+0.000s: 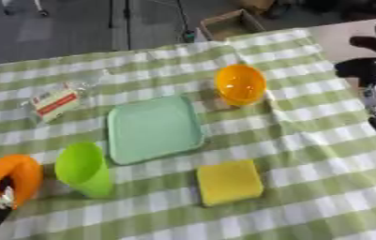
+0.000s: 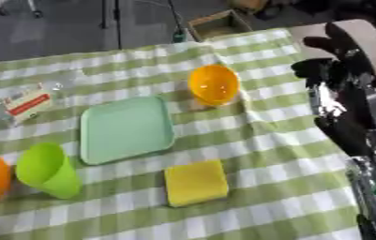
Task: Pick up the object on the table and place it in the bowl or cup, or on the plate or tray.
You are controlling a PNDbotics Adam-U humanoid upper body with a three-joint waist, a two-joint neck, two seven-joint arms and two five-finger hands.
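Green-checked tablecloth (image 1: 305,140), grey floor (image 1: 68,28) beyond.

Plate (image 1: 154,129) centre, bowl (image 1: 240,84) behind-right, cup (image 1: 84,169) left, sponge (image 1: 229,182) in front

Both views look steeply down from the robot's head onto the checked table (image 1: 305,154), facing its far edge and the grey floor (image 1: 76,28) beyond. They share nearly everything: tray (image 1: 154,129), orange bowl (image 2: 214,84), yellow sponge (image 2: 196,183). The right eye sits slightly rightward, showing more of the table's right edge.
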